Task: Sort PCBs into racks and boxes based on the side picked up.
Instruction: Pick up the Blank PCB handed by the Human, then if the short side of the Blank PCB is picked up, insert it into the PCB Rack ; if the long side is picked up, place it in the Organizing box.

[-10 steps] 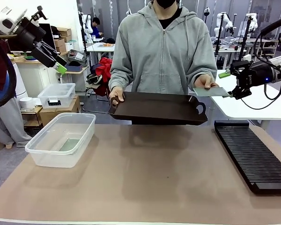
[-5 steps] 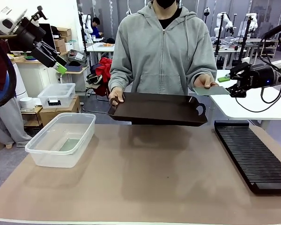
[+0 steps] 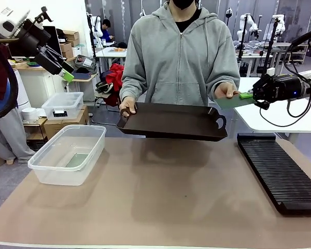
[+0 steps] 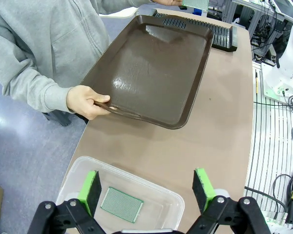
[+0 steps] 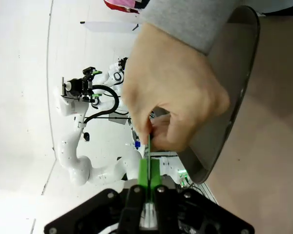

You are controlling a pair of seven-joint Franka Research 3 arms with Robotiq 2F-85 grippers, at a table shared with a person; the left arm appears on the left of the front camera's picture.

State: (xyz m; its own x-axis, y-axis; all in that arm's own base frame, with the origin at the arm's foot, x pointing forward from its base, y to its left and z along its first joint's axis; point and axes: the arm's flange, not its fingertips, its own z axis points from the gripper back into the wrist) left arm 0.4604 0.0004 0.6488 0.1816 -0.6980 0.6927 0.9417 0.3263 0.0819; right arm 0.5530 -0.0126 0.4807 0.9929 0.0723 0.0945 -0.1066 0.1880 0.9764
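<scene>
Handover in progress at the far right corner of the tabletop. The right gripper (image 3: 247,95) is clamped on one end of a PCB (image 3: 231,102), which sits level in the air just beyond that corner. The person's hand (image 3: 226,92) pinches the opposite end, so the board is gripped from both sides.

The right wrist view shows the green pads (image 5: 143,173) closed square on the board, seen edge-on.

Recommended: do not pull until the hand lets go. Then draw straight back, level and clear of the brown tray (image 3: 171,122) the person carries at the far edge.

The rack (image 3: 277,171) lies along the right edge, below that route. I cannot tell which face is up.

The left gripper (image 3: 66,73) hangs spread wide and empty above the tub (image 3: 57,176) at the left edge. A second PCB (image 4: 121,204) lies flat inside it.
</scene>
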